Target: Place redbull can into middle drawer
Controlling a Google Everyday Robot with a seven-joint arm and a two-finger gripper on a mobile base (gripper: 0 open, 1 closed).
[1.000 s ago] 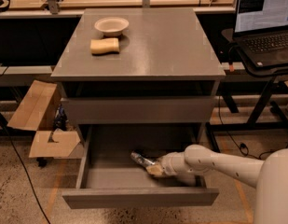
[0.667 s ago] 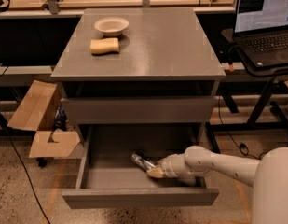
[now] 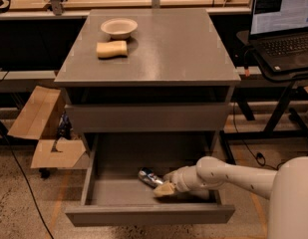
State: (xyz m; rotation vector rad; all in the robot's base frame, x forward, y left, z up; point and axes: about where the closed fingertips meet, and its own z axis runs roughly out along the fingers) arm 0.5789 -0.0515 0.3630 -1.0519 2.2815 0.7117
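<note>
Down at the front, the wide, shallow grey middle drawer [image 3: 148, 214] stands pulled well out of the grey cabinet, its plain flat front nearest the camera. The robot's smooth white arm [image 3: 233, 176] reaches in from the right, over the drawer's right side. At its tip, the tan-ended gripper [image 3: 164, 188] sits low inside the drawer, right of centre, up against the slim silver-and-blue redbull can [image 3: 149, 177]. The can lies on its side on the drawer floor, angled, with its shiny free end pointing up and left. Whether the gripper is clamping the can or only touching it, I cannot tell.

Above that, the closed grey upper drawer front [image 3: 146, 117]. Then the flat grey cabinet top [image 3: 173, 54], with a tan rectangular sponge [image 3: 112, 49] toward the left and a shallow beige bowl [image 3: 119, 28] just behind it. An open cardboard box [image 3: 44, 128] sits on the floor to the left, and an open black laptop [image 3: 283, 24] stands far right.
</note>
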